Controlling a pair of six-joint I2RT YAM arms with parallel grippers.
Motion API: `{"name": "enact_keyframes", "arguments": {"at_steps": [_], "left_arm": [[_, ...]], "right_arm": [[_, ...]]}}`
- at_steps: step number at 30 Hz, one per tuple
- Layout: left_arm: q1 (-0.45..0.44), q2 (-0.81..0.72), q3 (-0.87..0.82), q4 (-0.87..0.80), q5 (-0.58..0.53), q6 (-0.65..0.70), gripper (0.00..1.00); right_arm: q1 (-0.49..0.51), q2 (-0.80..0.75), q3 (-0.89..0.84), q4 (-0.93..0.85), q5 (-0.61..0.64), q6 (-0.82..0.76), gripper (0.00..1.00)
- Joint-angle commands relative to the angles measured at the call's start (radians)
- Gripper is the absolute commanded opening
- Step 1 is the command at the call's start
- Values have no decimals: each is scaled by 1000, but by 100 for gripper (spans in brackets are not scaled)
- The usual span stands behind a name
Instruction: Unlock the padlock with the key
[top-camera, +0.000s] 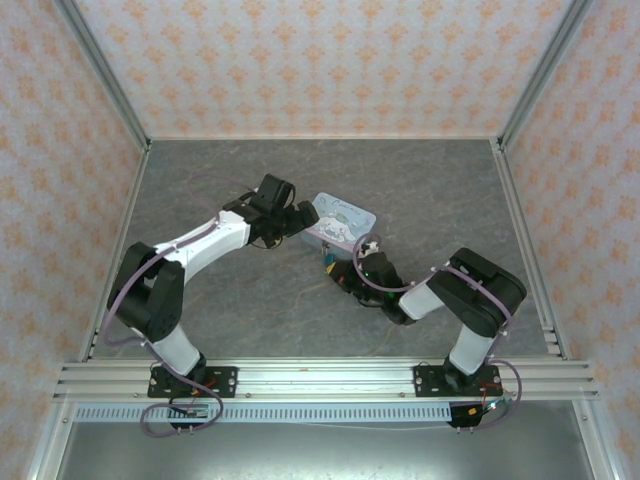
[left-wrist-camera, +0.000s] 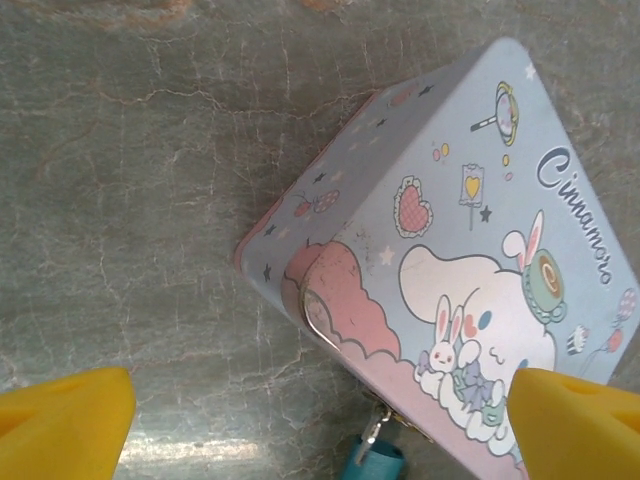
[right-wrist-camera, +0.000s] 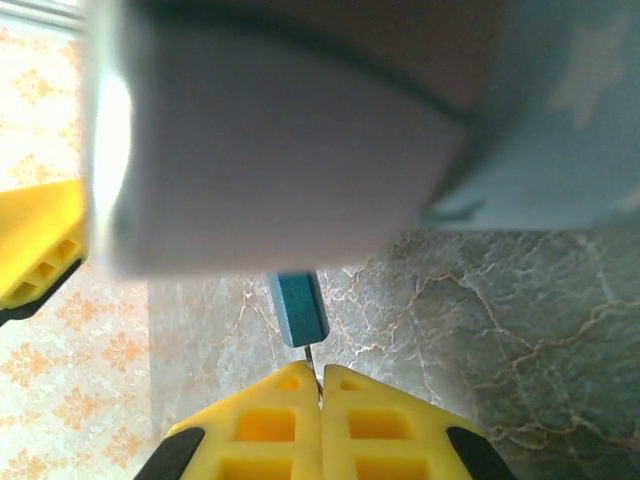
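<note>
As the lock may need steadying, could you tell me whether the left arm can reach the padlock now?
Probably yes: the left gripper is open, and the padlock, hanging off the tin, shows uncovered in the gap between its fingers.

Glossy tin box (left-wrist-camera: 470, 250), matt padlock (right-wrist-camera: 298, 308), stone-look table (left-wrist-camera: 130, 200).

Robotics lab test cell: aluminium extrusion frame (top-camera: 320, 378) boxes in a grey marble-look tabletop (top-camera: 250, 310), w/ orange-patterned wallpaper panels (top-camera: 320, 60) as backdrop on three sides. Left arm (top-camera: 190, 250) and right arm (top-camera: 470, 300) sit bolted to the front rail, cables looping at their bases.
</note>
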Motion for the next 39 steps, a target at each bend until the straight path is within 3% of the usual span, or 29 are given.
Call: {"name": "enact_keyframes", "arguments": {"at_steps": [1, 12, 20, 24, 31, 39], "left_arm": [[18, 40, 41, -33, 32, 56, 96], [26, 141, 50, -2, 59, 69, 96], [27, 129, -6, 16, 30, 70, 96], [25, 117, -51, 34, 31, 59, 96], [26, 103, -107, 77, 43, 30, 95], [23, 85, -143, 97, 52, 16, 95]], "right_arm": [[-8, 11, -7, 24, 6, 26, 8], [-69, -128, -37, -111, -10, -57, 34], [-143, -453, -3, -504, -19, -248, 77], [-214, -501, 36, -591, -40, -270, 93], [-339, -398, 131, -625, -129, -294, 97], [-366, -245, 224, -564, -161, -302, 97]]}}
